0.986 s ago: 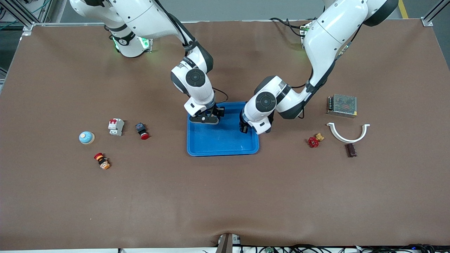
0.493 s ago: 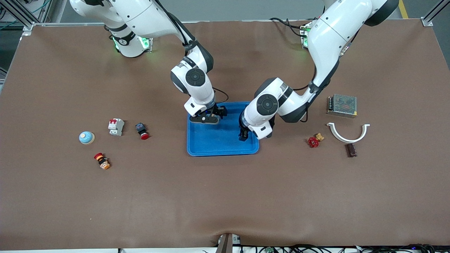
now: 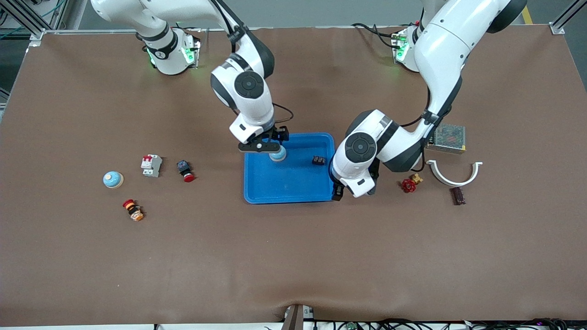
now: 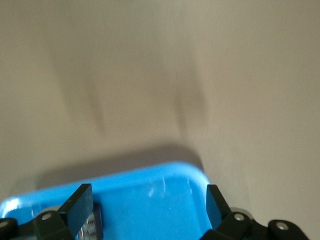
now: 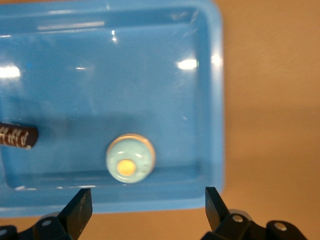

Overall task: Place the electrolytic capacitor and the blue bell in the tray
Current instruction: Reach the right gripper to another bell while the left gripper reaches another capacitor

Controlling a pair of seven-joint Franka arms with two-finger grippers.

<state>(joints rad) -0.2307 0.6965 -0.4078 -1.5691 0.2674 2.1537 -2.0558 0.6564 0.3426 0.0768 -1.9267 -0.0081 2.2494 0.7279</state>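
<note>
The blue tray (image 3: 289, 190) lies mid-table. A light blue bell (image 3: 277, 156) with a yellow button sits in it near the rim farthest from the front camera. A dark electrolytic capacitor (image 3: 318, 160) lies in it toward the left arm's end. My right gripper (image 3: 262, 146) hangs open and empty just above the bell; the right wrist view shows the bell (image 5: 130, 159), the capacitor (image 5: 17, 136) and the tray (image 5: 210, 90). My left gripper (image 3: 337, 192) is open and empty over the tray's corner (image 4: 150, 192).
A second blue bell (image 3: 113, 179), a circuit breaker (image 3: 151, 165), a red push button (image 3: 185, 170) and an emergency stop (image 3: 133, 210) lie toward the right arm's end. A red valve (image 3: 409, 184), a white clamp (image 3: 453, 173), a power supply (image 3: 446, 137) and a brown part (image 3: 457, 195) lie toward the left arm's end.
Both grippers have let go and drawn away. The bell and the capacitor now lie uncovered in the tray. The left gripper moved out to the tray's corner; the right one rose.
</note>
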